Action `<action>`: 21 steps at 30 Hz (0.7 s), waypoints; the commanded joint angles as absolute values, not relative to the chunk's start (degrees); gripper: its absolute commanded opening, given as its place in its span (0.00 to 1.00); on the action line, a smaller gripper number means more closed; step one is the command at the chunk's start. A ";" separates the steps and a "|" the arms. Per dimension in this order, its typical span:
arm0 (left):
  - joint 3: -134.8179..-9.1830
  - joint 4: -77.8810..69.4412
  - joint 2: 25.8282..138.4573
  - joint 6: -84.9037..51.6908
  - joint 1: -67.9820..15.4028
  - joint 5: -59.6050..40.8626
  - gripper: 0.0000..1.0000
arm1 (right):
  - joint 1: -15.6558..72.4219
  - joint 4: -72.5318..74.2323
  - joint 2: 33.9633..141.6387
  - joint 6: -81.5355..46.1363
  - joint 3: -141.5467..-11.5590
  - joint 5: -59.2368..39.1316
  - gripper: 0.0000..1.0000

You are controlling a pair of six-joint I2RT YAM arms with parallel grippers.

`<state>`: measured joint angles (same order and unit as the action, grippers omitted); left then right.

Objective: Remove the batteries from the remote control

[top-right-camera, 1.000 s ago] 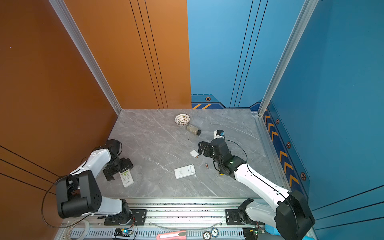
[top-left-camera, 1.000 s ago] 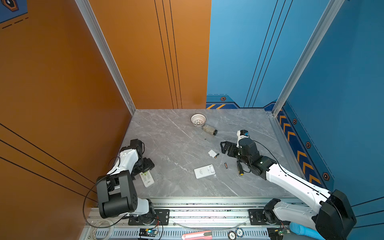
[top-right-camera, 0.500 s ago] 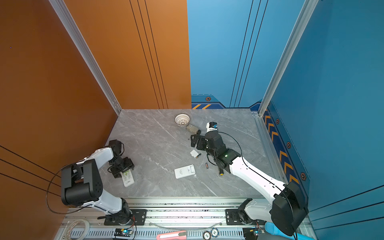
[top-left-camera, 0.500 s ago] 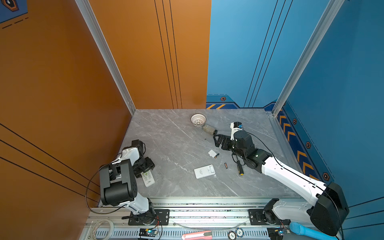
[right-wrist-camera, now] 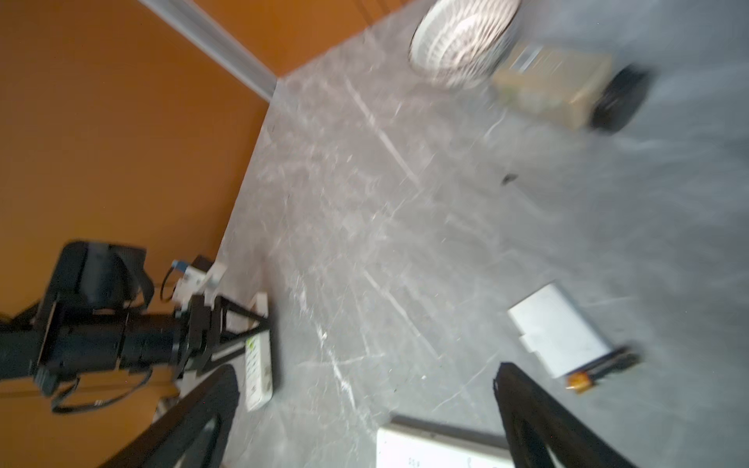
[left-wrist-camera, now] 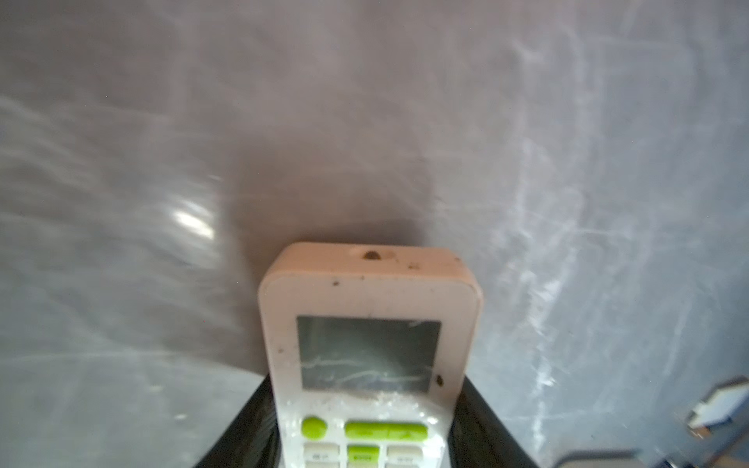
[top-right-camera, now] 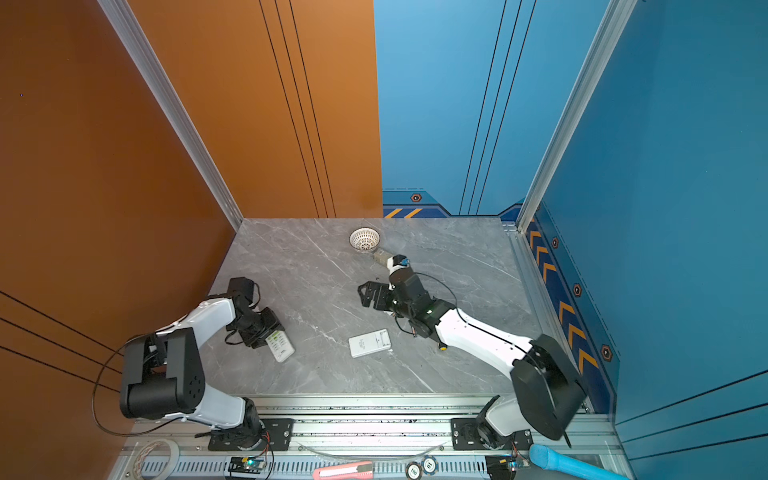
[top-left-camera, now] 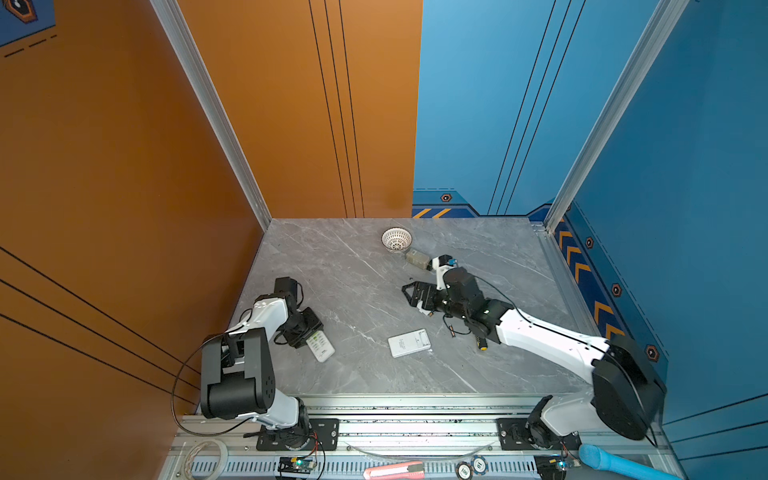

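Near the left edge of the grey marble tabletop (top-left-camera: 353, 270), toward its front, a white remote control with green buttons (top-left-camera: 321, 348) lies face up, grey display and keys uppermost, its battery side hidden. The left gripper (top-left-camera: 311, 333) is clamped on this remote: in the left wrist view its black fingers (left-wrist-camera: 249, 425) lie against both long sides of the white casing, just below the display. Whether batteries remain inside the remote cannot be told. Toward the middle of the tabletop the right gripper (top-left-camera: 412, 296) hovers with its jaws spread wide and nothing between them; in the right wrist view its two black fingers (right-wrist-camera: 539, 417) stand well apart. Just beside this gripper a small white cover plate (right-wrist-camera: 557, 326) lies flat, and a black-and-orange battery (right-wrist-camera: 600, 369) lies on the tabletop touching one edge of that plate. A second thin black-and-orange battery (top-left-camera: 452, 331) lies apart from the first, just beside the right arm (top-left-camera: 540, 336). A black-handled screwdriver with a yellow end (top-left-camera: 481, 345) shows from under the same arm. Between the two arms, nearer the front edge, rests a flat white rectangular device (top-left-camera: 409, 343). Close to the rear edge lie a white perforated round basket (top-left-camera: 397, 240) and, just beside it, a beige box with a black cap (top-left-camera: 417, 257).
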<state>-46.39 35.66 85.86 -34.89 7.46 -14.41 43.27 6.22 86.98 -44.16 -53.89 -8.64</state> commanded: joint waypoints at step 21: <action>-55.90 22.15 81.06 -59.10 -4.10 -27.55 0.30 | 48.78 15.43 109.86 -47.74 -71.12 -32.70 0.74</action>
